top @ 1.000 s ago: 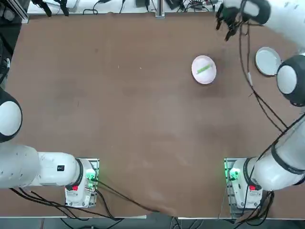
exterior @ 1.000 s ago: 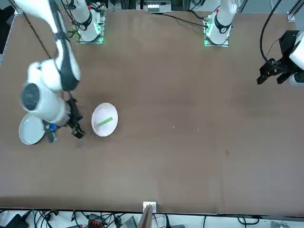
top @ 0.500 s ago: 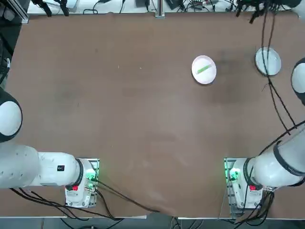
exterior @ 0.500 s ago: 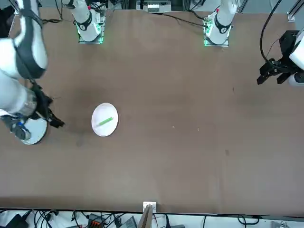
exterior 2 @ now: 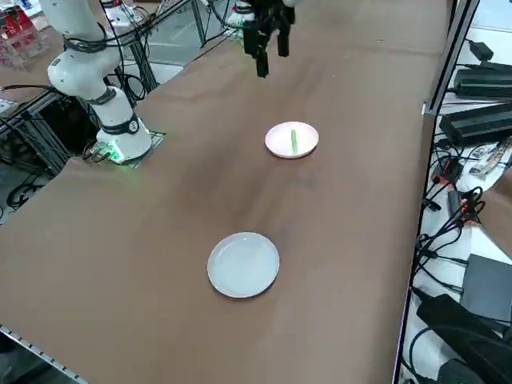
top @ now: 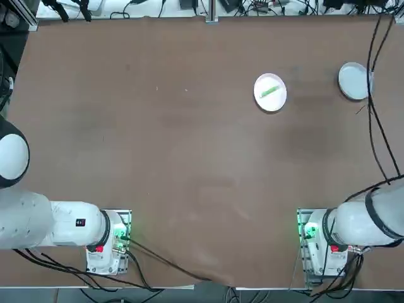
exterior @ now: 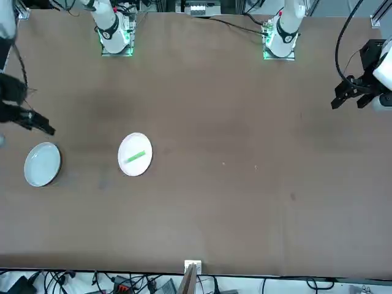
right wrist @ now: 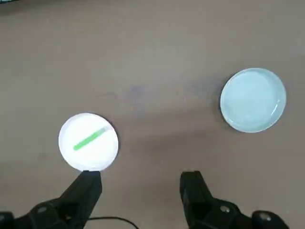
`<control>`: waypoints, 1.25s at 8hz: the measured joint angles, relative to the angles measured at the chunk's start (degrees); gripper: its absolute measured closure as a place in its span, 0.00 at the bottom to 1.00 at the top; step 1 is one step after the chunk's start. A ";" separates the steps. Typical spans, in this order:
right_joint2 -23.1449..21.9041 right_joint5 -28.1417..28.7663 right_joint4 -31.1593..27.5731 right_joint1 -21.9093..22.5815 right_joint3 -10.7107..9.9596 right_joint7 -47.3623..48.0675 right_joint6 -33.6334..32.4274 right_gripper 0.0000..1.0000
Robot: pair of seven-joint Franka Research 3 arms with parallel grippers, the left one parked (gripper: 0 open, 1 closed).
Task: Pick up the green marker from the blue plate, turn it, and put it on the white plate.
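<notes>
Parking seems due; right gripper (right wrist: 141, 175), spread and empty, best raised toward desk's (top: 189, 158) right edge; green marker (right wrist: 89, 139) left untouched on white plate (right wrist: 101, 155).

Brown matte tabletop (top: 183, 145), few small specks. 2 round plates directly on it, far right area, apart: white plate (top: 260, 98), blue plate (top: 353, 81) further right. 2 arm bases (top: 314, 252) along near edge. Thin black cable (top: 165, 260) beside left base.

The marker (top: 270, 91) lies on the left plate (top: 262, 83), right plate (top: 353, 81) apart
</notes>
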 joint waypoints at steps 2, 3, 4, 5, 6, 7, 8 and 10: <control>-3.04 -0.33 -0.04 -0.34 0.69 -0.66 -3.33 0.00; -4.68 -0.54 -0.27 -0.86 1.32 -0.80 -5.72 0.00; -6.20 -0.57 -0.78 -2.58 3.05 -0.98 -7.87 0.00; -7.52 -0.61 -1.89 -5.07 5.65 -1.36 -9.09 0.00; -8.75 -0.67 -3.61 -6.62 7.46 -2.67 -9.17 0.00; -9.92 -0.69 -5.24 -7.11 8.05 -4.05 -9.16 0.00; -10.78 -0.69 -6.13 -7.23 8.19 -4.62 -9.14 0.00; -11.51 -0.69 -6.39 -7.39 8.19 -4.68 -8.95 0.00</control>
